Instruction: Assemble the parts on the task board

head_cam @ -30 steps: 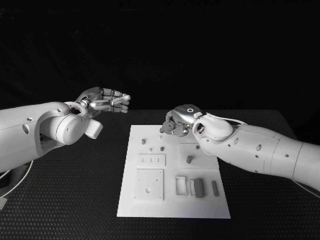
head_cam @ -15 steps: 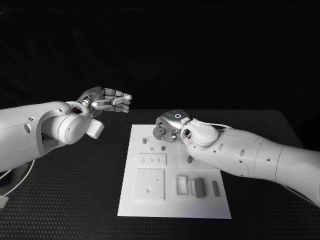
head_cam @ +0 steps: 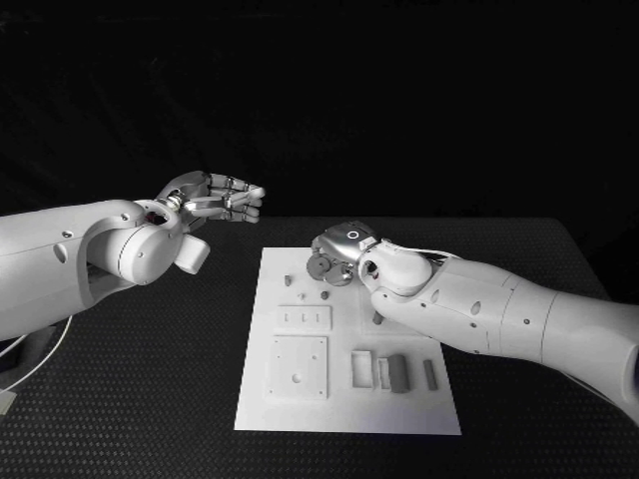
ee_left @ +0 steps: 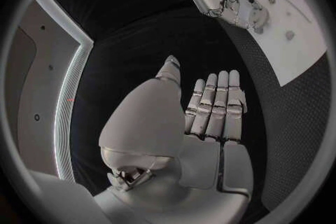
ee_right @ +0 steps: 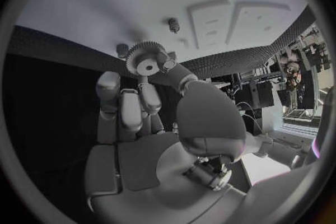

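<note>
The gear (ee_right: 148,63) is a small toothed wheel with a round hub hole, pinched by the right hand (head_cam: 339,256) over the far end of the task board (head_cam: 345,409). In the right wrist view the fingers (ee_right: 143,102) close on its lower rim from both sides while the upper teeth stand free. It looks like rigid plastic or light metal, so it should be stiff and light, with little give; the teeth offer purchase but the flat faces are probably smooth, so a hold on the rim seems safer than one on the faces. The hub hole has to stay uncovered, since that is likely what seats on a peg.

Just below the gear, small pegs (head_cam: 304,296) and studs stand in the board's far part; one peg (ee_right: 173,23) rises from the board close to the left of the gear. Whether the gear touches the board I cannot tell. Nearer the robot lie a small plate with slots (head_cam: 303,318), a larger square plate (head_cam: 300,366) and a group of narrow blocks (head_cam: 391,372).

The left hand (head_cam: 216,200) hangs well apart, above the black worktop (head_cam: 118,399) left of the board, holding nothing; its fingers (ee_left: 217,106) lie straight and side by side, the thumb set off from them.
</note>
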